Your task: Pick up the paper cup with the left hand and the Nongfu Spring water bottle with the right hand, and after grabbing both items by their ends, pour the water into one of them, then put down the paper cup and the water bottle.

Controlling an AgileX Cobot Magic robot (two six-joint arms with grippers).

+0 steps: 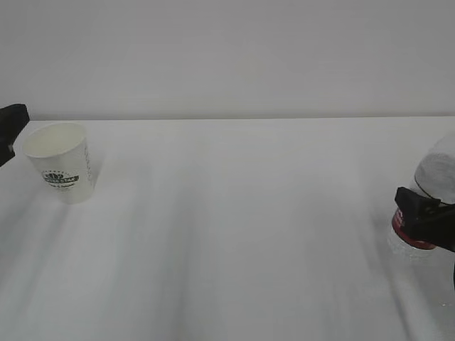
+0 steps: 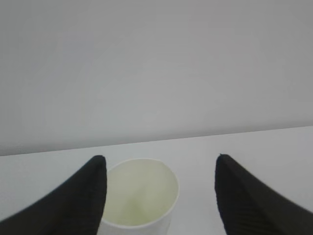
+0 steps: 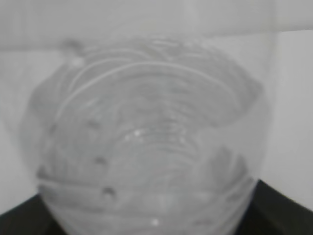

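Note:
The white paper cup [image 1: 60, 162] with its dark logo stands upright at the far left of the table. In the left wrist view the paper cup [image 2: 139, 196] sits between the fingers of my left gripper [image 2: 160, 156], close against the left finger [image 2: 73, 200] and with a clear gap to the right finger [image 2: 249, 196]; this gripper is open. No water shows inside the cup. The Nongfu Spring water bottle [image 1: 435, 174] is at the right edge, and my right gripper [image 1: 425, 217] wraps it at the red label. The clear bottle [image 3: 146, 142] fills the right wrist view, with black fingers [image 3: 281, 210] against its sides.
The white table [image 1: 234, 234] stretches between cup and bottle, with a plain pale wall behind it. Only a small black part of the left arm [image 1: 10, 128] shows at the left edge.

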